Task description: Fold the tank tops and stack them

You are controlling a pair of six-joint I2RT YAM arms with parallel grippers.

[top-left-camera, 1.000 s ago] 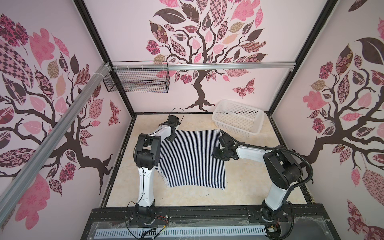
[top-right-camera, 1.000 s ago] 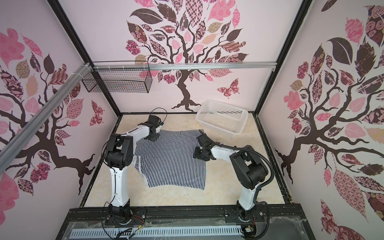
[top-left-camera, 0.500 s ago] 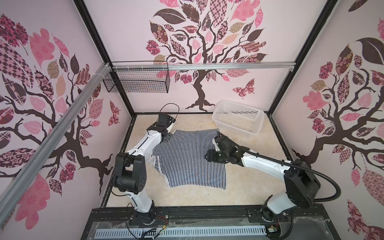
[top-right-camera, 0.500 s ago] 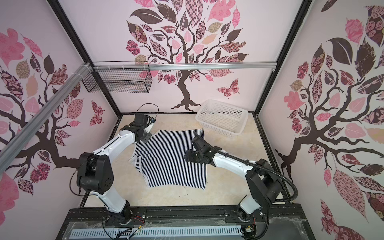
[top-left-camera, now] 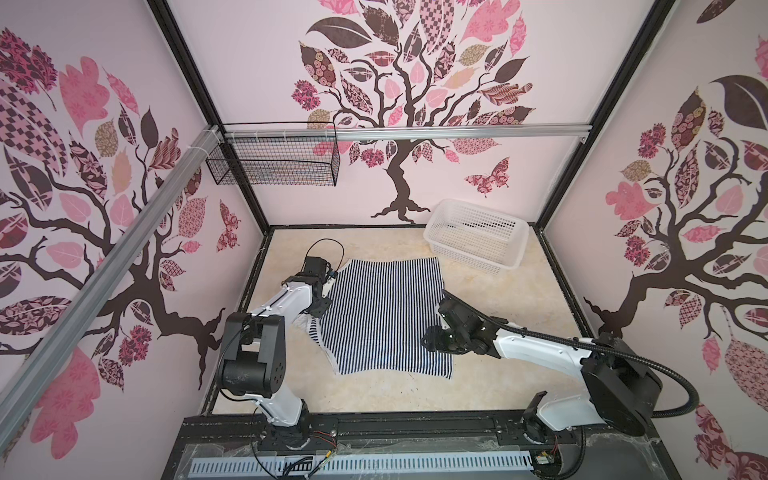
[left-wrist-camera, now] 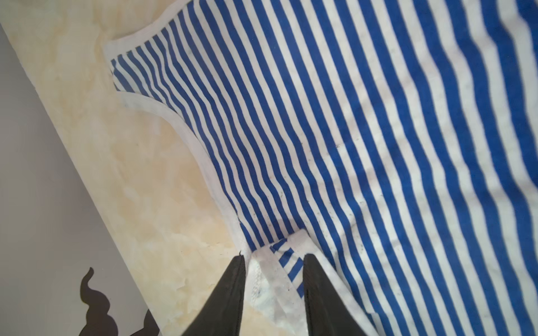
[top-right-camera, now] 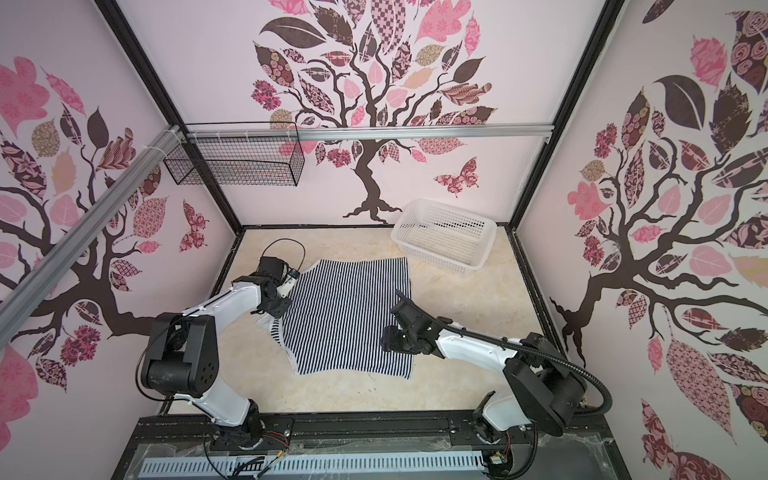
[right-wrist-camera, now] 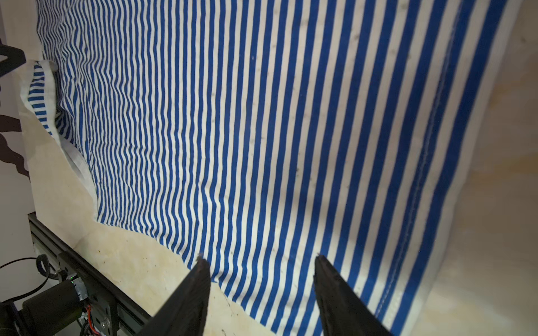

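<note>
Reaching inward over tank top (top-left-camera: 382, 316), left claw (left-wrist-camera: 273, 257) and right claw (right-wrist-camera: 259, 257) parted

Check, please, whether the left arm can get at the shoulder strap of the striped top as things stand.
Probably yes. The left tool is open right at the folded strap of the tank top, one finger on each side, and nothing covers the strap.

Both top views look steeply down from high at the front and take in the whole table (top-left-camera: 498, 386) almost identically. Each wrist camera rides low and close over the striped tank top (left-wrist-camera: 349, 145), looking out past its own end effector's fingers (right-wrist-camera: 189, 296). The two wrist views share that cloth.
</note>
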